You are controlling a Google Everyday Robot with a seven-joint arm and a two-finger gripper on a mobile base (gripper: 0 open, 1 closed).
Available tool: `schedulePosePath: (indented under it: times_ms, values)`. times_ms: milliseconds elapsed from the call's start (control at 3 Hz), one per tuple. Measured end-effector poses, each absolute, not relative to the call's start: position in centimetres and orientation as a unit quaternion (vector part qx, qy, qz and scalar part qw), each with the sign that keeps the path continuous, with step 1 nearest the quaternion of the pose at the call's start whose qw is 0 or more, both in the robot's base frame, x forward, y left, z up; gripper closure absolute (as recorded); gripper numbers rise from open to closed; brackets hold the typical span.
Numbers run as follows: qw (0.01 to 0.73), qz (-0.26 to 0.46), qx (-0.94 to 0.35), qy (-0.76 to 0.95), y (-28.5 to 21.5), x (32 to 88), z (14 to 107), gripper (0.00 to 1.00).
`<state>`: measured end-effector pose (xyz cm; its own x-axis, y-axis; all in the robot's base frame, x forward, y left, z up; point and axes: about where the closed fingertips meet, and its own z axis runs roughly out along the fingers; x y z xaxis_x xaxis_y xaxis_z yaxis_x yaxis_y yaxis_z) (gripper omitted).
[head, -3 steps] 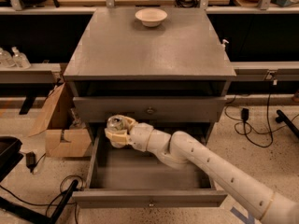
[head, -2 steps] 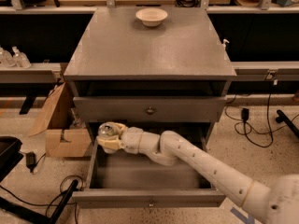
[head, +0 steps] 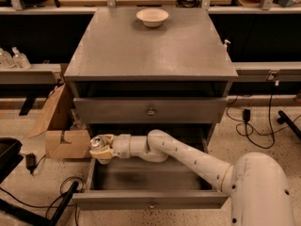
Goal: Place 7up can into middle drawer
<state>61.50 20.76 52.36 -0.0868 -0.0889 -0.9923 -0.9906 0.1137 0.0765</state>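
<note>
The 7up can [head: 97,142], silver with a shiny top, is held upright in my gripper [head: 101,148] at the left side of the open drawer. The gripper is shut on the can and sits just above the drawer's left wall. The middle drawer [head: 150,199] is a deep grey tray pulled out toward the camera, with a narrow front panel. My white arm [head: 188,159] reaches across the drawer from the lower right to the left.
A grey cabinet top [head: 150,46] carries a white bowl [head: 152,17] at the back. A shut knobbed drawer front [head: 150,110] sits above the open one. A cardboard box [head: 63,135] stands left of the cabinet. Cables lie on the floor.
The gripper with the can has moved left and down, from over the drawer's back left area to its left wall.
</note>
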Motion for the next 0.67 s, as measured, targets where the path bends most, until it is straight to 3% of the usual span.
schedulePosePath:
  times_ms: [667]
  values:
    - [0.464, 0.484, -0.460, 0.582, 20.8, 61.0, 46.9, 1.00]
